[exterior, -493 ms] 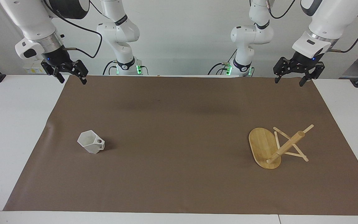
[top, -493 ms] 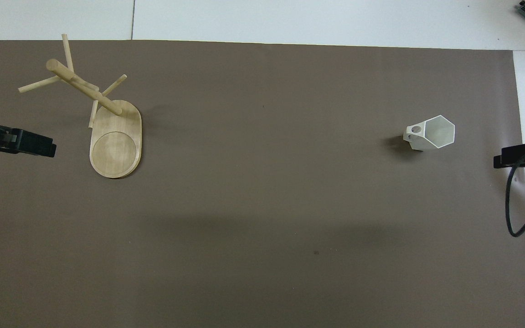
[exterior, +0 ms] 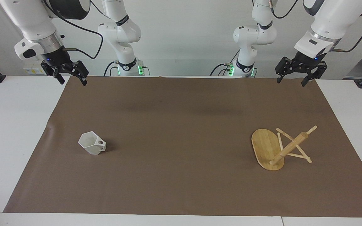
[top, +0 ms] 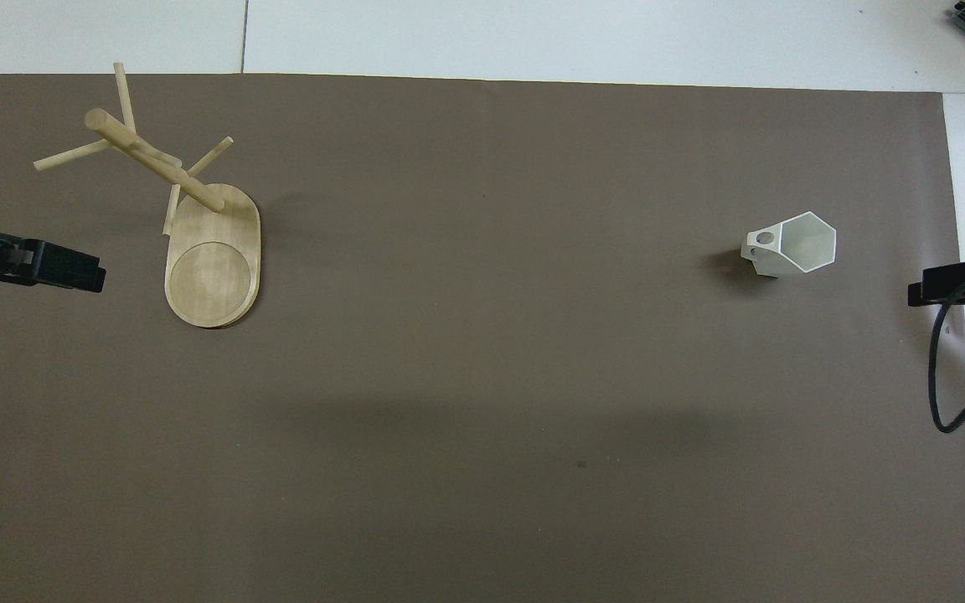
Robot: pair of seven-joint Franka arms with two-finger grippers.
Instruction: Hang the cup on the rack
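Barely anything changes: I see both arms drift slightly, left gripper (exterior: 290, 79) and right gripper (exterior: 73, 78) spread, empty. Cup (exterior: 92, 143) at eight o'clock, rack (exterior: 273, 150) at four; task unstarted.

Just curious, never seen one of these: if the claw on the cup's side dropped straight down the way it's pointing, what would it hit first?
Probably the brown mat's edge or the white table beside it; depth is unclear. The right claw hangs open, well clear of the cup.

Left arm: raised at its own end, wrist angled downward.
Left gripper (exterior: 289, 81): in the air, fingers spread apart, empty.
Right arm: raised at its own end, wrist angled downward.
Right gripper (exterior: 73, 81): in the air, fingers spread apart, empty.
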